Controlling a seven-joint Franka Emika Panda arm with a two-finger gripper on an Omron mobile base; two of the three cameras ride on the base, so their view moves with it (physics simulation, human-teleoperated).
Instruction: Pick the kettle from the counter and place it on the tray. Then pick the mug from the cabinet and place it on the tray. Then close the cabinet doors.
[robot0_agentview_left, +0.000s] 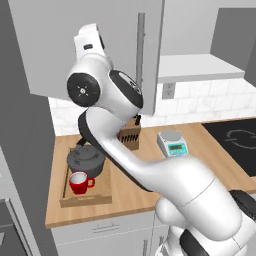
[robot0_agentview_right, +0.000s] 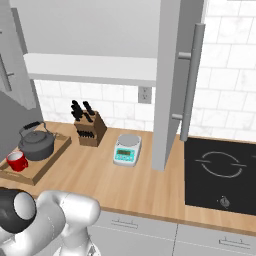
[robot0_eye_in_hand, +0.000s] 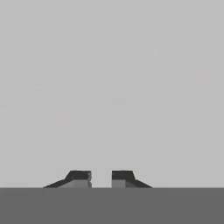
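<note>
scale (robot0_agentview_right: 127, 149) display unreadable

A rendered home kitchen is shown — a light wooden counter (robot0_agentview_right: 125, 185) backed by white tiles (robot0_agentview_right: 227, 95), a grey wall cabinet (robot0_agentview_right: 90, 67) above, a black induction hob (robot0_agentview_right: 220, 172) set in. A knife block (robot0_agentview_right: 90, 131), a kitchen scale (robot0_agentview_right: 127, 149) and a kettle (robot0_agentview_right: 36, 143) are seen on the worktop.

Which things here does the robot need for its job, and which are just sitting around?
For the job:
kettle
mug
tray
cabinet doors
counter

Just sitting around:
knife block
kitchen scale
stove top
</note>
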